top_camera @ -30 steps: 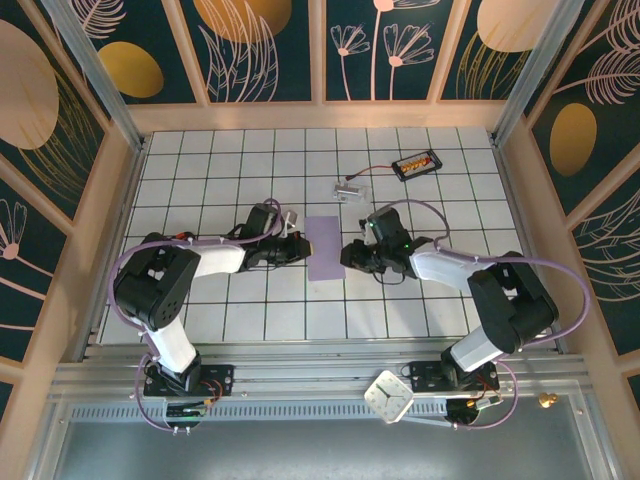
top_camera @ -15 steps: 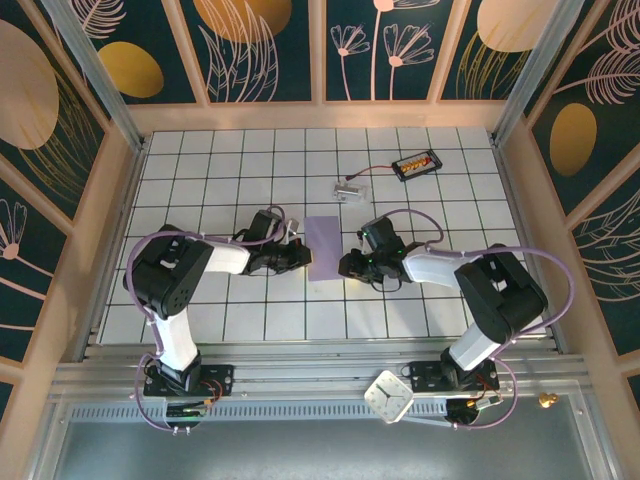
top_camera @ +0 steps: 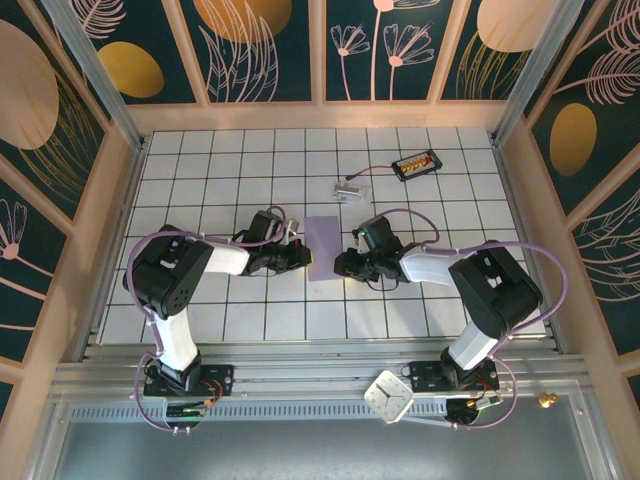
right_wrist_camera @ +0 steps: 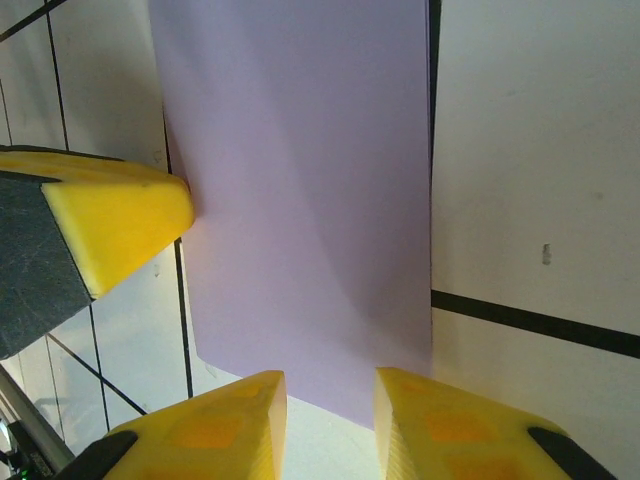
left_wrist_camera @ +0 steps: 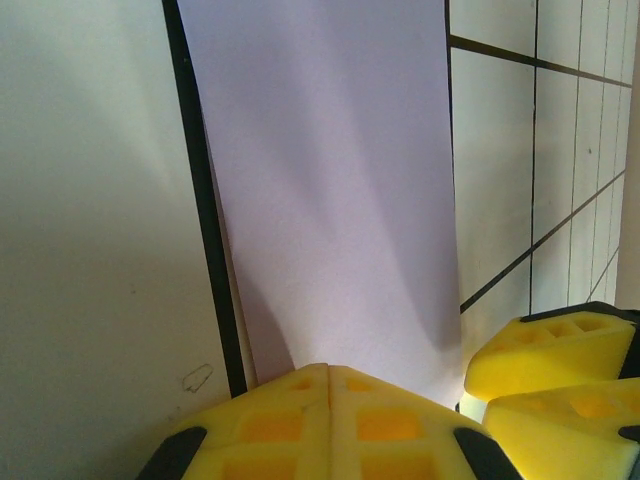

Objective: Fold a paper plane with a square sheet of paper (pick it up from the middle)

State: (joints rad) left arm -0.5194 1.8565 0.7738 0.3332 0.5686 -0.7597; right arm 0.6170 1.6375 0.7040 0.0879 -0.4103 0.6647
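Square sheet of paper (top_camera: 323,247), plain lavender, folded into narrow rectangle

Robot lab, enclosed test cell. White tiled counter (top_camera: 200,160) boxed by leaf-print wall panels (top_camera: 270,50) (decorative, like stage set). Left arm (top_camera: 165,280), right arm (top_camera: 495,285) bolted at near aluminium rail (top_camera: 320,378); wired electronics (top_camera: 415,164) far right.

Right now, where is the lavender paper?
In the top view the lavender paper lies mid-table, between the left gripper at its left edge and the right gripper at its right.
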